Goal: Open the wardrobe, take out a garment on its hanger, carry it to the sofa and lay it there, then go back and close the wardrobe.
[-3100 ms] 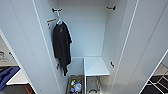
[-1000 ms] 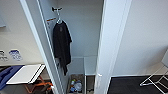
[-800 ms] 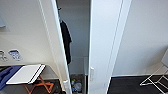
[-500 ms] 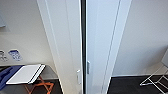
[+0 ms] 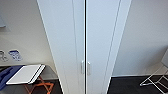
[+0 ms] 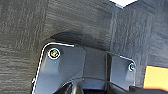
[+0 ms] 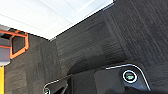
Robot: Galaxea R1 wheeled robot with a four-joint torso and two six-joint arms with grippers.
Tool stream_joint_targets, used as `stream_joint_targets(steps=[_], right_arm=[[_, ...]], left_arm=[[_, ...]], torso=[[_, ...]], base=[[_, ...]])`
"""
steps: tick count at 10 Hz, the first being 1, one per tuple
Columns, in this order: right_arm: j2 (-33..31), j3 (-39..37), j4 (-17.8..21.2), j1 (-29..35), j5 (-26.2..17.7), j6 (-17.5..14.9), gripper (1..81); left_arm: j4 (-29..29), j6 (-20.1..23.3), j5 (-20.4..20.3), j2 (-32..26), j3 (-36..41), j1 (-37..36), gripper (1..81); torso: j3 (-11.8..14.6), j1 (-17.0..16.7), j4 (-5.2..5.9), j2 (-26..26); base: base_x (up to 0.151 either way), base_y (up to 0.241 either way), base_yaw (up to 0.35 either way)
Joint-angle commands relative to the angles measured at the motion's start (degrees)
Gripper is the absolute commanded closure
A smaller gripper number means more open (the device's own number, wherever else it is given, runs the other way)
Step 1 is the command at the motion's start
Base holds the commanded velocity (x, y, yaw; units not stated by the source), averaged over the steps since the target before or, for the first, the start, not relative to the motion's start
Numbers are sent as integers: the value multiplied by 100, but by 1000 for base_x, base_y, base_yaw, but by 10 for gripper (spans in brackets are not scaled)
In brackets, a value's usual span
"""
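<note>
- The wardrobe [image 5: 85,45] stands straight ahead in the head view, tall and white, with both doors shut and meeting at a thin dark seam down the middle.
- Two small white handles [image 5: 85,67] sit side by side at that seam, low in the view, one on each door.
- The orange top, its hanger and the sofa cannot be placed from these views; with the doors shut, nothing inside the wardrobe can be seen.
- To the left of the wardrobe, near the wall, a small folding desk [image 5: 25,74] with a white top rests on an orange frame, with something blue just beside it.
- To the right, on the dark carpet [image 5: 125,85], lies part of a white wire rack [image 5: 156,80], well apart from the wardrobe.
- Both wrist views look down on dark carpet past the robot's own dark plates; the right one also catches the white foot of the wardrobe [image 7: 62,17] and a bit of the orange frame [image 7: 18,45].
- Whether either claw is apart or together I cannot tell.
- Judged from the shut doors alone, this looks like one end of the task: either the closing is done, or the opening has not begun.
- If the doors are to be opened, the next move calls for a claw brought up to one handle for a pull outward.
</note>
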Motion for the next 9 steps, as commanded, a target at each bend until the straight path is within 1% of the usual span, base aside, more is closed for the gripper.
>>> stream_joint_targets(steps=[1, 2, 3, 4, 6, 8, 9], right_arm=[[1197, -1776, -1204, -979, 15, -166, 10], [1286, -1849, -1310, -1191, -21, -289, 10], [1339, -1822, -1328, -1436, -47, -404, 10], [1401, -1857, -1337, -1639, -65, -413, 10], [1479, -1830, -1380, -1886, -65, -500, 10], [1602, -1839, -1354, -1922, -74, -738, 10], [1646, -1857, -1363, -1930, -74, -850, 10]], left_arm=[[1735, 162, -874, 295, -112, 860, 10], [2177, 153, -1298, 418, -121, 1081, 10], [2232, 153, -1370, 497, -199, 1213, 10], [2214, 153, -1370, 612, -358, 1310, 10], [2205, 153, -1370, 1110, -979, 1477, 10], [2161, 126, -1327, 1578, -1525, 1548, 10], [2152, 126, -1291, 1735, -1666, 1548, 10]], torso=[[0, 0, 0, 0], [0, 0, 0, 0], [0, 0, 0, 0], [2, -2, 0, -2], [7, -4, 0, -4], [13, -13, 0, -6], [15, -17, 0, -9]], base=[[0, 0, 0], [0, 0, 0], [0, 0, 0], [0, 0, 0], [0, 0, 0], [0, 0, 0], [0, 0, 0]])
